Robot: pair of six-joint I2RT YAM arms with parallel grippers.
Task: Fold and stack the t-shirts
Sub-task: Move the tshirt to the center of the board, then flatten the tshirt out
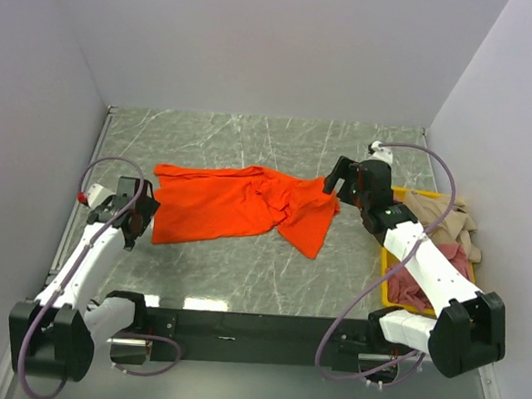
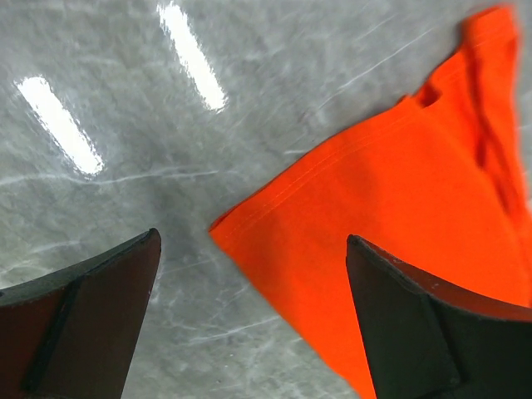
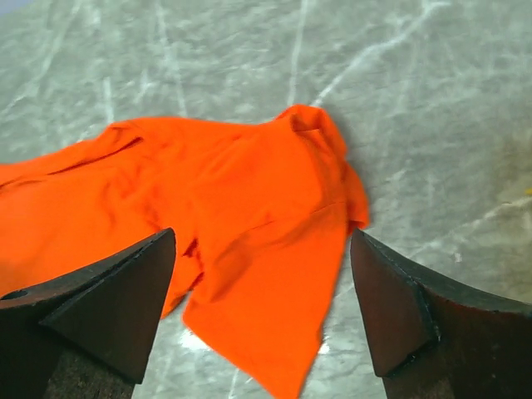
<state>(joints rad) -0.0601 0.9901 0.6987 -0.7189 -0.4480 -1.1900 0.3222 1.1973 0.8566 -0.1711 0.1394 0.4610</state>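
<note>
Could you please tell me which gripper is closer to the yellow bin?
Right. The right gripper hovers just left of the yellow bin, over the orange shirt's right end. The left gripper is across the table, at the shirt's left edge.

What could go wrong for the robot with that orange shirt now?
The orange t-shirt lies bunched and wrinkled, so a fold might come out crooked. The left gripper hangs open over just one corner, so it may grab only a thin edge and slip. The right arm crosses above the yellow bin and might snag the shirts piled there.
</note>
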